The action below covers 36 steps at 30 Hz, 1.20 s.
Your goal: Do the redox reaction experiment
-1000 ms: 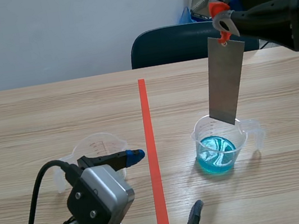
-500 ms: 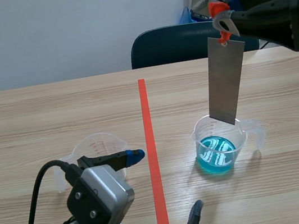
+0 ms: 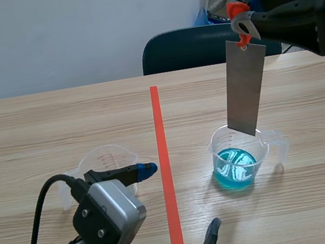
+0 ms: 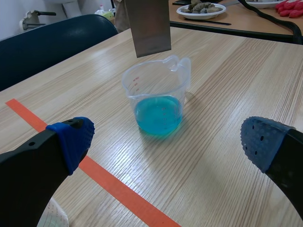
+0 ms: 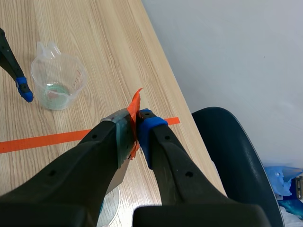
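1. I have the right gripper (image 5: 135, 124) clenched on the orange tab (image 3: 236, 10) of the plate (image 3: 245, 87), which hangs below the fingers, over the blue beaker (image 3: 237, 158).
2. My left gripper (image 4: 165, 139) is released, with the beaker ahead between its fingers.

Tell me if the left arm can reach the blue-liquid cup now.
Probably yes, from the side: the open left claw faces the cup with nothing between. Only the metal plate held by the right claw hangs above it.
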Available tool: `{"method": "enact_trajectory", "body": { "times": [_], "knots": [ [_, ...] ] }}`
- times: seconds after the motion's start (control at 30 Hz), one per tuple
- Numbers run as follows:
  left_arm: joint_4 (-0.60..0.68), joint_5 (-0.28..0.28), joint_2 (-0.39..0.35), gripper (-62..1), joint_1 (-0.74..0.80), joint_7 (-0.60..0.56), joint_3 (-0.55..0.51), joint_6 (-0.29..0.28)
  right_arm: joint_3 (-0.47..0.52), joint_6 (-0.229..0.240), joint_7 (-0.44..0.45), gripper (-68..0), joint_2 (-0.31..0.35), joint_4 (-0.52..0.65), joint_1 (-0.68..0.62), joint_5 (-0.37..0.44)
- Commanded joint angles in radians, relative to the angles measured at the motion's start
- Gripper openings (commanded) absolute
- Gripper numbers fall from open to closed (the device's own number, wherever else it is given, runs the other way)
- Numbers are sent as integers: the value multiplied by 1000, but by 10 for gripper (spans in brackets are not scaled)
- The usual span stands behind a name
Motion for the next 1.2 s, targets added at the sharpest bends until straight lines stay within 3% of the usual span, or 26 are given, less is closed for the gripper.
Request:
{"method": "enact_trajectory", "body": {
  "times": [0.0,0.97,1.17],
  "knots": [
    [11,-5,5,14,2,-17,-2,-2,2,6,12,-667,8,1,19,11],
    [11,-5,5,14,3,-16,-2,-2,1,6,14,-667,8,1,8,6],
    [11,-5,5,14,3,-16,-2,-2,-13,6,89,-667,8,-18,8,-57]
  ]
}}
